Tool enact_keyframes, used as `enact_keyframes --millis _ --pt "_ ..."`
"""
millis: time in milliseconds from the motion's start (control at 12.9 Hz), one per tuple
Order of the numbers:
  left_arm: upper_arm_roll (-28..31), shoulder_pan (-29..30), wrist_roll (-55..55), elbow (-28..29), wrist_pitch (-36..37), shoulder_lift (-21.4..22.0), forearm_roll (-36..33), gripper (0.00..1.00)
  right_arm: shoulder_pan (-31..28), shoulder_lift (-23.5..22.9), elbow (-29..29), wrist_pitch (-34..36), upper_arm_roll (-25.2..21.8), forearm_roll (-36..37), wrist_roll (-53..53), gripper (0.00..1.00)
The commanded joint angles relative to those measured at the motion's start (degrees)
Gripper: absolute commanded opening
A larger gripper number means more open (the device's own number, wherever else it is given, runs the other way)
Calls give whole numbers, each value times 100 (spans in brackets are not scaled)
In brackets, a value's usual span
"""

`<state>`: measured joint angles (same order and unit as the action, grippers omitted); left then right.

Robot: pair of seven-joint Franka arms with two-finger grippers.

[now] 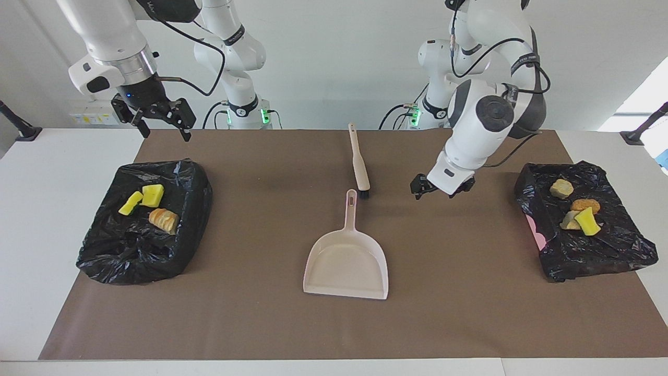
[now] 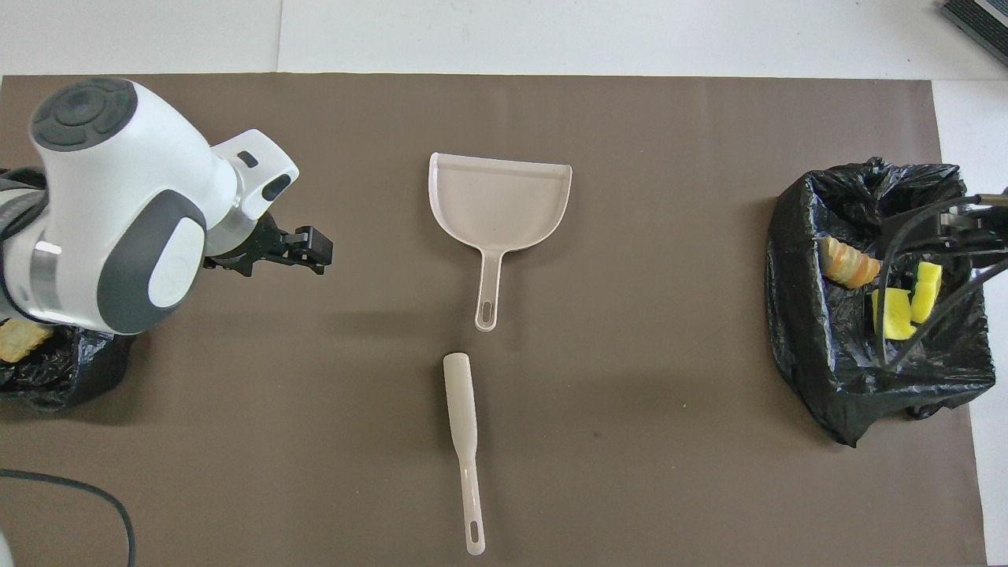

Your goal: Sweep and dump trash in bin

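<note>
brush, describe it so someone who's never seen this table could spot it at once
On the brown mat, midway between the two black bags, lies a beige dustpan. The brush lies just nearer the robots, in line with its handle: a slim beige stick with dark bristles.

Two black crinkled plastic-lined bins are sitting on the brown mat, one [image 1: 143,250] toward the right arm's end of the table and one [image 1: 616,250] toward the left arm's end. Seven small lumps of trash are lying in them. Three are in the first bin: two yellow sponge pieces [image 1: 152,195] [image 1: 130,203] and one tan-orange bread-like chunk [image 1: 163,219]. Four are in the second bin: one yellow sponge wedge [image 1: 588,221], one pale greyish lump [image 1: 569,221] and two tan bread-like chunks [image 1: 561,188] [image 1: 585,205]. One beige plastic dustpan [image 1: 347,258] and one beige long-handled brush [image 1: 359,162] are lying mid-mat. Two white robot arms are showing.
</note>
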<state>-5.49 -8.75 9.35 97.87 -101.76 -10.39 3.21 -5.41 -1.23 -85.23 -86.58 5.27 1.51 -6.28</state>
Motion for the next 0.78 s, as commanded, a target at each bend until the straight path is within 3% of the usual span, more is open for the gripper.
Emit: enact_keyframes --millis 0,311,699 --pt "-39 442 -695 347 331 590 -74 100 -82 114 -126 -78 1 -36 -136 100" --pt "-22 690 -1242 233 648 933 -566 100 -92 114 -125 -69 -34 -36 -110 100" --pt "119 690 -1243 -74 1192 1495 -515 100 -92 132 -143 1 -34 -54 -128 100"
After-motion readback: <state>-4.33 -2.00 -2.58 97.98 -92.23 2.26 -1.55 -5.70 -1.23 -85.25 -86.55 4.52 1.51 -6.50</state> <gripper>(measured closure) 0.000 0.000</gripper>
